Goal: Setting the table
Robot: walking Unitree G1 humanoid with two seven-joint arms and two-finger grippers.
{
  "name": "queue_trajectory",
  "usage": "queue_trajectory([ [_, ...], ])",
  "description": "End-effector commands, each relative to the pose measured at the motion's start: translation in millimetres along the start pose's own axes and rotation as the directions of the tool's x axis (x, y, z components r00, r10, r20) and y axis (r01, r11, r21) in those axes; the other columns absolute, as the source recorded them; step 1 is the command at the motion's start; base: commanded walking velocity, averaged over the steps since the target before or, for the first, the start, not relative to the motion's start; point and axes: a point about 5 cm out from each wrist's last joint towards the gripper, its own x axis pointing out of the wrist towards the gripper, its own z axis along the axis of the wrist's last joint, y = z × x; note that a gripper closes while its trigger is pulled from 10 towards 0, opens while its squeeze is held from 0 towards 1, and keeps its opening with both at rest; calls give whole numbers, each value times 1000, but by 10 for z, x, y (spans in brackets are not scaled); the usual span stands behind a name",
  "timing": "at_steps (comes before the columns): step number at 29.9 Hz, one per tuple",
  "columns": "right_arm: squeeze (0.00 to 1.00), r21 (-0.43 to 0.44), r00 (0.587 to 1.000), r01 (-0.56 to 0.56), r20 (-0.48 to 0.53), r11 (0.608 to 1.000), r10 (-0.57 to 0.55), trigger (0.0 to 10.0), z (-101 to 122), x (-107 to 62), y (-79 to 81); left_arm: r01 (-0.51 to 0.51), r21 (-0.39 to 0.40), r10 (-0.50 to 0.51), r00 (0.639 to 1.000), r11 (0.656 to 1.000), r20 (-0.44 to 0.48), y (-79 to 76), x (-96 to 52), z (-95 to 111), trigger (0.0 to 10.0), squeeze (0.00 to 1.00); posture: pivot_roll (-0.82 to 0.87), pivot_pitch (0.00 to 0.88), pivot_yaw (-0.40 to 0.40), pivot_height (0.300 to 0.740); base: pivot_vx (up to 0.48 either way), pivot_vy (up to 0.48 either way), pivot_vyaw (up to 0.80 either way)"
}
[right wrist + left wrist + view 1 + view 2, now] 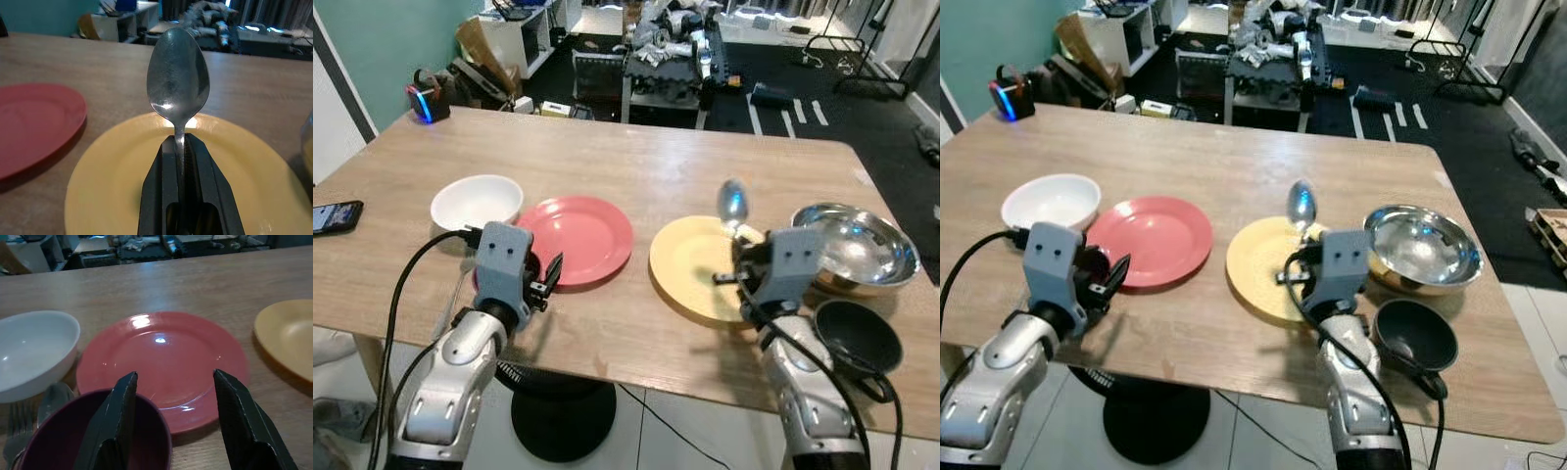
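Your right hand [183, 147] hovers over the near side of the yellow plate [690, 264], its fingers clamped tight on the handle of a spoon [178, 78]. The spoon stands up out of the grip, bowl end raised above the plate and clear of it. Your left hand [171, 416] sits low at the near edge of the red plate [582, 235], just left of the yellow plate; its fingers are spread wide with nothing between them, reaching over a dark purple cup [63, 435]. The cup looks empty. Further left of the red plate stands a white bowl [477, 201], also empty, and beside the cup lie a fork [12, 440] and a second spoon [54, 399]. Right of the yellow plate, a steel bowl [857, 245] holds nothing, with a black bowl [857, 338] nearer you, all on the counter [636, 157]. A phone [333, 215] lies at the counter's far left.
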Motion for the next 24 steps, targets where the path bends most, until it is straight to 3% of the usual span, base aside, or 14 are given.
queue_trajectory([
  [1,0,27,998,52,-40,998,-51,10000,-61,8,-11,25,-24,-25,1000,999,17,29,-9,93,10000,0,-5,0,74,740,0,0,0],
  [8,0,3,984,128,-122,992,-126,10000,-188,121,-20,168,-8,-167,983,986,82,53,-15,426,10000,0,34,0,61,740,0,0,0],
  [11,0,-15,981,125,-145,992,-126,10000,-219,274,14,314,27,-315,948,949,52,17,19,556,10000,0,60,0,58,740,0,0,0],
  [13,0,-22,983,97,-152,995,-99,10000,-213,370,95,346,53,-348,937,937,36,5,100,600,10000,0,76,4,59,740,0,0,0],
  [19,0,-20,979,97,-180,995,-99,10000,-237,505,202,377,32,-377,926,926,2,-29,260,631,10000,0,94,30,65,740,0,0,0],
  [20,0,-8,967,133,-216,991,-131,10000,-265,570,227,425,0,-425,904,905,-41,-72,302,579,10000,0,97,46,70,740,0,0,0],
  [24,0,-6,962,151,-231,989,-148,10000,-271,598,231,458,-23,-458,887,889,-65,-90,295,545,10000,0,98,48,71,740,0,0,0],
])
